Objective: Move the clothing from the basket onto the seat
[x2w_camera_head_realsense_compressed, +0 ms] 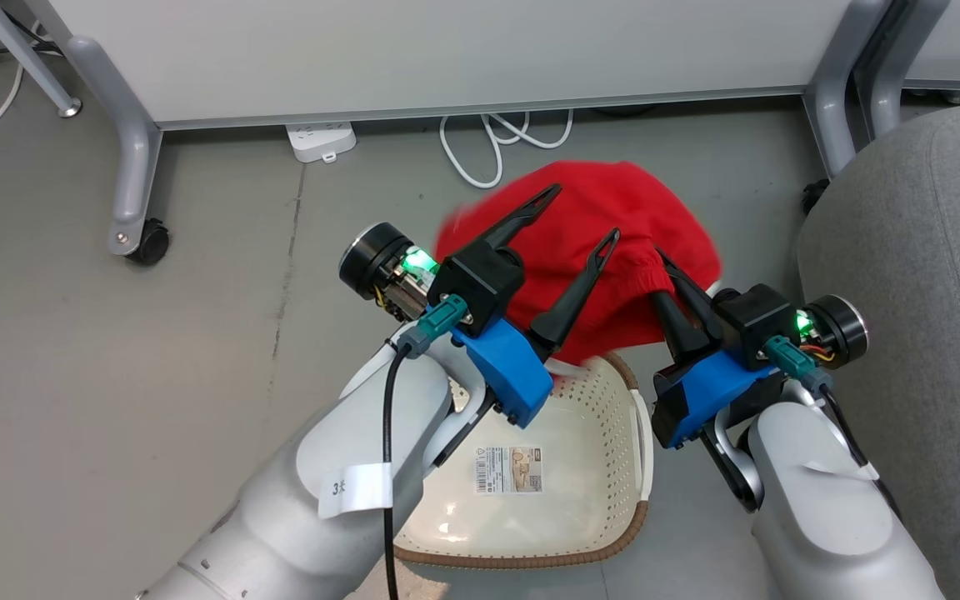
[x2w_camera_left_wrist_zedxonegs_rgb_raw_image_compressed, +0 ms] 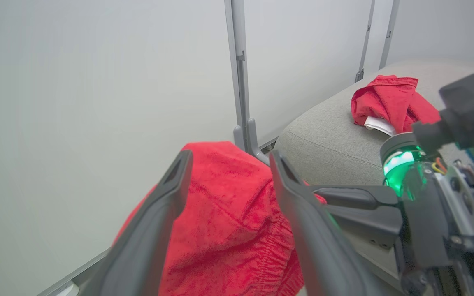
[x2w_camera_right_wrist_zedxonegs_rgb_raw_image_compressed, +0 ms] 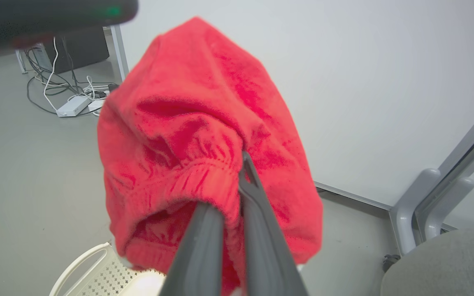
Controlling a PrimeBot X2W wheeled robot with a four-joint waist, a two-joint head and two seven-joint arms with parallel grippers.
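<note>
Above the basket (x2w_camera_head_realsense_compressed: 605, 433), found one red garment (x2w_camera_head_realsense_compressed: 613, 217) hanging clear, not yet over the seat (x2w_camera_head_realsense_compressed: 905, 250). Noted right claw (x2w_camera_head_realsense_compressed: 662, 260) clamped tight on its gathered hem, bearing the load. Noted left claw (x2w_camera_head_realsense_compressed: 584, 212) spread wide just beside the cloth, gripping nothing. Found basket bottom bare, as far as visible, apart from a paper label (x2w_camera_head_realsense_compressed: 510, 469). Recorded second red garment (x2w_camera_left_wrist_zedxonegs_rgb_raw_image_compressed: 389, 100) already lying on the seat, white panel showing. Judged task well advanced: last visible piece lifted out. Left to do: carry to the right, release onto the seat.
</note>
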